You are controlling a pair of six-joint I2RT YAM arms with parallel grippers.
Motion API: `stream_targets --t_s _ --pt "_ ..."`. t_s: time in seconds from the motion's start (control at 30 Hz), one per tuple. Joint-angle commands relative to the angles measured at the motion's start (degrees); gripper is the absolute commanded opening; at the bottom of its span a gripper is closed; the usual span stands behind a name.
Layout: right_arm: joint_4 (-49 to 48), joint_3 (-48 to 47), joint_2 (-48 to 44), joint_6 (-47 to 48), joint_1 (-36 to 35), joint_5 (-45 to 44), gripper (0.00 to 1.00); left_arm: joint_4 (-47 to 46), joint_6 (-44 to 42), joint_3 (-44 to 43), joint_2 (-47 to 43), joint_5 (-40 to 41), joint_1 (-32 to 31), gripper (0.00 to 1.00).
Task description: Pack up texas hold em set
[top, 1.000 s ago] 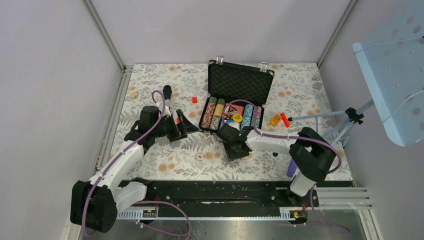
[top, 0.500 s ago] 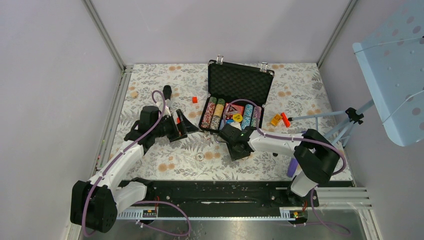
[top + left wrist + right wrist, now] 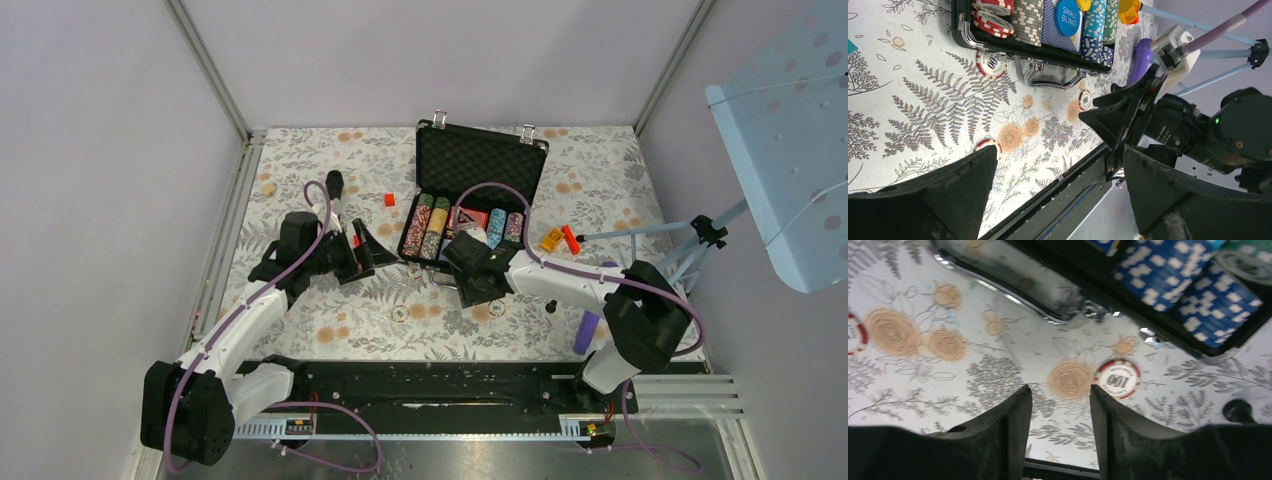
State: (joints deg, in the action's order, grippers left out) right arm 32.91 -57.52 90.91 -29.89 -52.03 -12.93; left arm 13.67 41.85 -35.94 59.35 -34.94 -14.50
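The case [image 3: 480,165] lies open at upper centre on the surface [image 3: 600,170]. The left hand [image 3: 375,248], to the case's left, gapes wide and empty. The right hand [image 3: 1060,390] is half apart, empty, beside a loose chip [image 3: 1118,379].

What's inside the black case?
Rows of striped chips, and a blue card deck with a blue button on top. The right arm covers part of the case from above.
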Motion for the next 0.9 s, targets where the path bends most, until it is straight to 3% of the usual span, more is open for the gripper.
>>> stream_targets --t_s 0.0,0.13,0.43,0.87 --pt "1.0 3.1 -3.5 1.2 4.3 -1.7 0.57 -1.4 -0.8 -1.0 -0.7 -0.4 0.4 0.95" --pt "-0.6 6.3 -4.3 2.0 7.8 0.3 0.65 -1.4 -0.8 -1.0 -0.7 -0.4 0.4 0.95" --pt "-2.9 9.1 -2.7 1.6 8.8 3.8 0.7 -1.5 -0.7 -1.0 -0.6 -0.4 0.4 0.95" --pt "-2.6 8.9 1.4 1.5 8.8 2.4 0.64 -1.4 -0.8 -1.3 -0.3 -0.5 0.4 0.95"
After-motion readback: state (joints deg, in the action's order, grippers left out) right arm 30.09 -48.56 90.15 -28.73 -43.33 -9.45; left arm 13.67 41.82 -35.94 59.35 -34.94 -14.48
